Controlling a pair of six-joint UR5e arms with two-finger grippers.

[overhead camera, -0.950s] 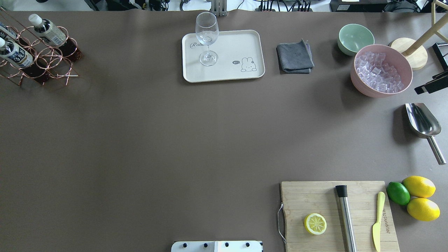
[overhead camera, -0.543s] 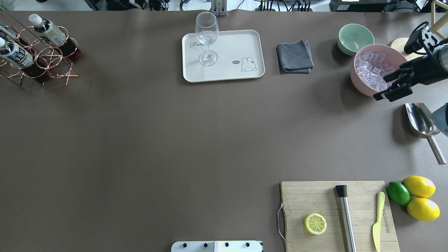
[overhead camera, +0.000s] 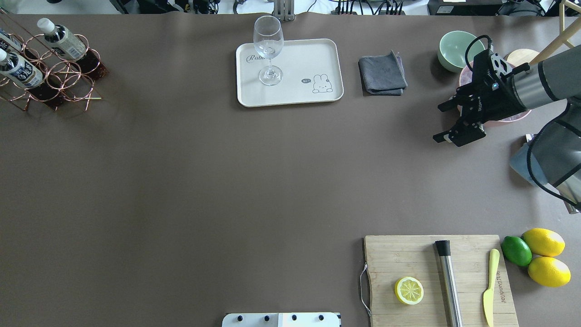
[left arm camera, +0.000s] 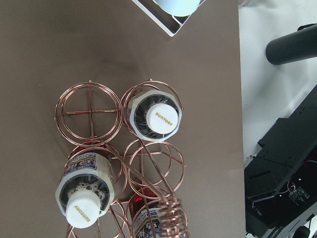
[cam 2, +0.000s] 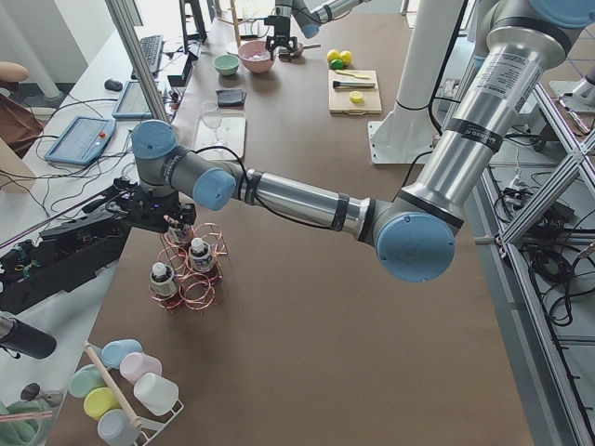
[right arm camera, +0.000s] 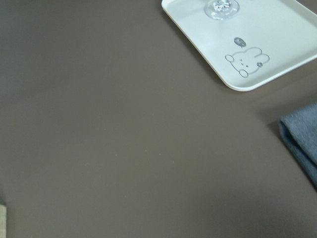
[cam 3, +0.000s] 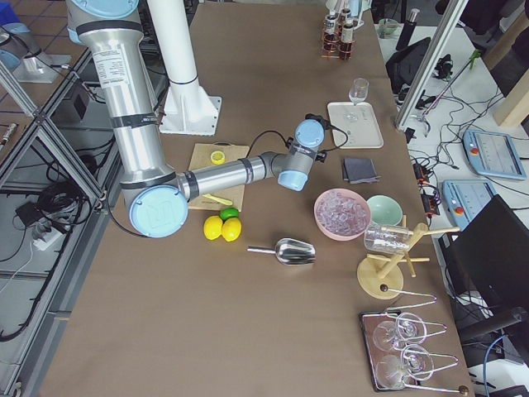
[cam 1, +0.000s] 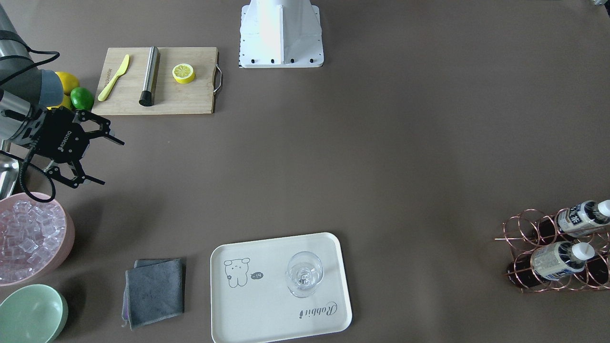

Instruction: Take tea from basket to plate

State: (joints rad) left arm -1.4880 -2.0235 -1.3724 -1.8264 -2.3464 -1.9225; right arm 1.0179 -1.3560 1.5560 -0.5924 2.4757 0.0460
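Left end effector: hangs directly over the basket. My fingers are spread wide.
Right end effector: released, jaws wide apart and holding nothing, above bare worktop just beside the pink ice bowl.
Tea: upright in a ring cell of the basket, white cap up, not yet lifted. A second bottle stands in a diagonally adjacent cell, and a third shows only in part.
Basket position: far left corner of the worktop, well apart from the plate. It is light wire and I judge it easy to shift.
Wire handle: crosses above the middle cells, near the tea's cap. Risk: a finger coming down on that side strikes or hooks the wire.
Ring cell: sits closely round the bottle. Risk: a tilted pull jams the bottle in the ring, and the whole basket lifts or tips with its other bottles.
Grip: the cap is small and the label looks smooth. Risk: a shallow hold lets the bottle slip during the long carry.
Stemmed glass: stands on the plate's left part. Risk: as I arrive from the left, the bottle or my wrist knocks it over. The bare right part looks safer.
Right arm: moving near the plate's other side. Risk: our paths cross if it also moves in.
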